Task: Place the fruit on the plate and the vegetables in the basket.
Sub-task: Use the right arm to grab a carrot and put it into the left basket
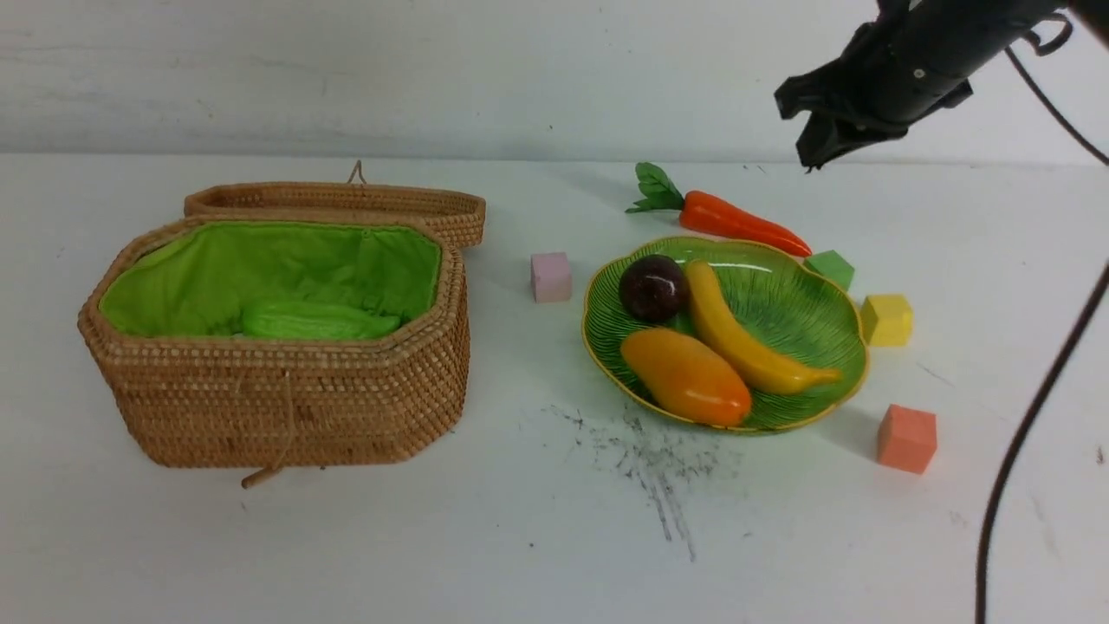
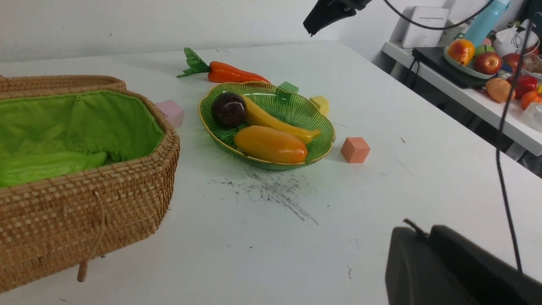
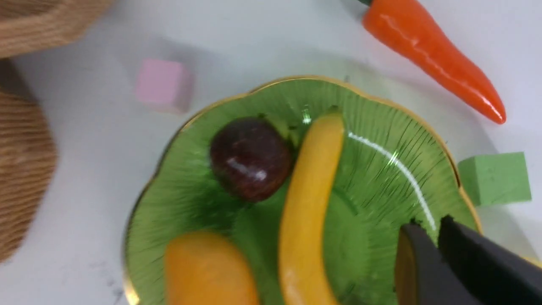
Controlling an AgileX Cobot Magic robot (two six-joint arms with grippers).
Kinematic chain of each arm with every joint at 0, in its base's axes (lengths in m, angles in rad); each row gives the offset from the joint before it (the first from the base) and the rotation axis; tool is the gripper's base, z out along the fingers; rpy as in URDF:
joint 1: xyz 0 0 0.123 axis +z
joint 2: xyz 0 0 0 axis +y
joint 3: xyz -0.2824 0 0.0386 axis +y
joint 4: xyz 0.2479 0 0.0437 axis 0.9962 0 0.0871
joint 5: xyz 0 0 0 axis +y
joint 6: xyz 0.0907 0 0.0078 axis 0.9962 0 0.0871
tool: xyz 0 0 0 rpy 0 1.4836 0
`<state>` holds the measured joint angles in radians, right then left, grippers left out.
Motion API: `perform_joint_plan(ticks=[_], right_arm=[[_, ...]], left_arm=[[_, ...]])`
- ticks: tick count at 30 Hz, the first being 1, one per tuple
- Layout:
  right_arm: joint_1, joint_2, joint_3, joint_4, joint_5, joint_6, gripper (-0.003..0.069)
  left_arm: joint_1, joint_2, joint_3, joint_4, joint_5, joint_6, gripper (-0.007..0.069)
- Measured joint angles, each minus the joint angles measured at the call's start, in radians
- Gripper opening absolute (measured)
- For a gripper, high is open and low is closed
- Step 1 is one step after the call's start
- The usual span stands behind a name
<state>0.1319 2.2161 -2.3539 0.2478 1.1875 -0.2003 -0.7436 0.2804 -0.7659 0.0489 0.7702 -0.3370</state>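
The banana (image 1: 741, 334), mango (image 1: 684, 377) and mangosteen (image 1: 653, 288) all lie on the green plate (image 1: 806, 303), right of the middle of the front view, and the carrot (image 1: 736, 221) lies just above it (green leaves pointing left). The gourd (image 1: 316, 321) sits inside the open basket (image 1: 286, 399) at the left. The right gripper (image 1: 819, 143) hangs at the upper right, pinched together and holding nothing, and the left gripper (image 2: 423, 237) is closed too.

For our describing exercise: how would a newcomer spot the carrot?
Find the green plate on the white table. Just beyond its far rim lies the carrot. Unlike the small cubes nearby, it is long, orange and pointed, with green leaves.
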Motion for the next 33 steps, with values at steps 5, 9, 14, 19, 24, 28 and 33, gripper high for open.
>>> perform_joint_plan(ticks=[5,9,14,19,24,28,33], right_arm=[[-0.014,0.194,-0.187,-0.004,-0.045,-0.020,0.0350],[-0.014,0.273,-0.214,-0.002,-0.194,-0.026,0.0505],[-0.014,0.333,-0.217,-0.004,-0.355,-0.030,0.0569],[-0.014,0.389,-0.219,-0.006,-0.480,-0.085,0.0568],[-0.014,0.424,-0.219,-0.006,-0.508,-0.136,0.0560],[-0.014,0.439,-0.220,-0.006,-0.521,-0.157,0.0559],[-0.015,0.463,-0.222,-0.006,-0.552,-0.165,0.0559]], left_arm=[[0.000,0.000,0.000,0.000,-0.011,0.000,0.0044],[0.000,0.000,0.000,0.021,-0.050,0.000,0.0047],[0.000,0.000,0.000,0.037,-0.082,0.000,0.0050],[0.000,0.000,0.000,0.042,-0.084,0.000,0.0050],[0.000,0.000,0.000,0.043,-0.084,0.000,0.0052],[0.000,0.000,0.000,0.044,-0.084,0.000,0.0057],[0.000,0.001,0.000,0.044,-0.084,0.000,0.0059]])
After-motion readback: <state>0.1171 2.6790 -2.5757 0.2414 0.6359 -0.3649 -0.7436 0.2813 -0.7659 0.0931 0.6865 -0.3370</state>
